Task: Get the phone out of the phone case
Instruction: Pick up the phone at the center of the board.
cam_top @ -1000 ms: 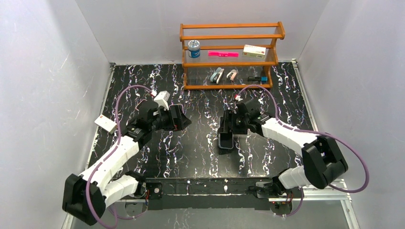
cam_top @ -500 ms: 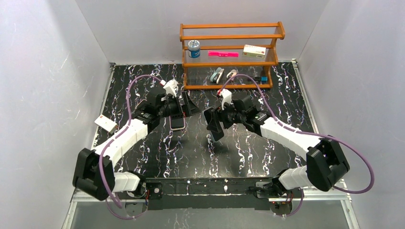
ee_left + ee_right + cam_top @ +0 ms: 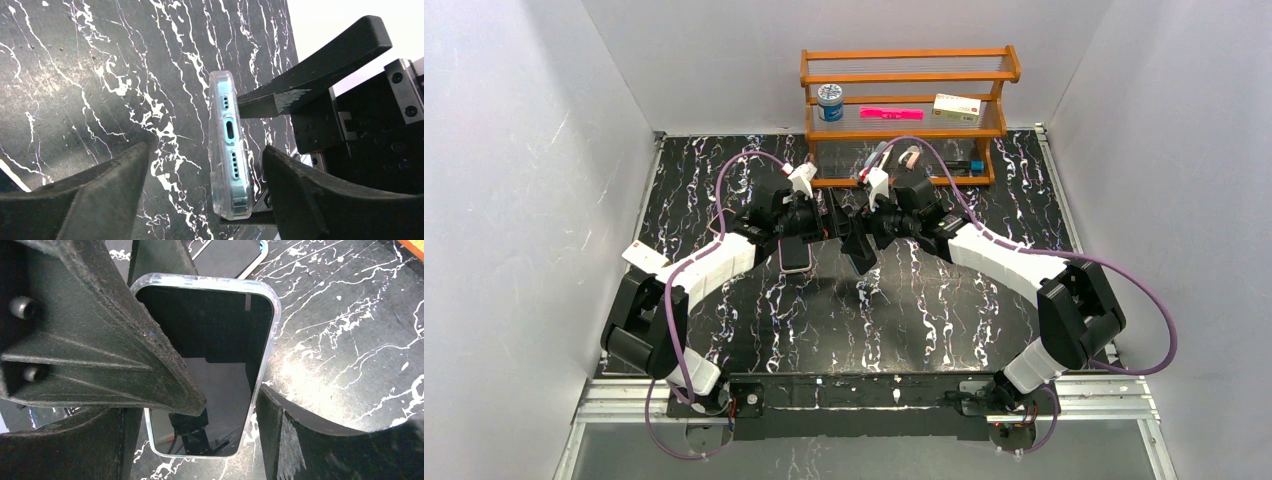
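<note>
Near the orange wooden rack (image 3: 904, 110): right gripper (image 3: 235, 407), clamped on clear plastic case (image 3: 227, 150), has brought black phone (image 3: 210, 340) into spread-apart left gripper (image 3: 205, 155); extraction pending.

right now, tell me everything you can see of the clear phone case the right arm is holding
The phone case is clear, glossy plastic with rounded corners; its end has cutouts for a port with holes on either side. The phone sits inside it, with a dark screen and a teal tint at the end. The right gripper is shut on its two long edges and holds it above the table. The left gripper is open, with one finger before each face; contact cannot be confirmed.
</note>
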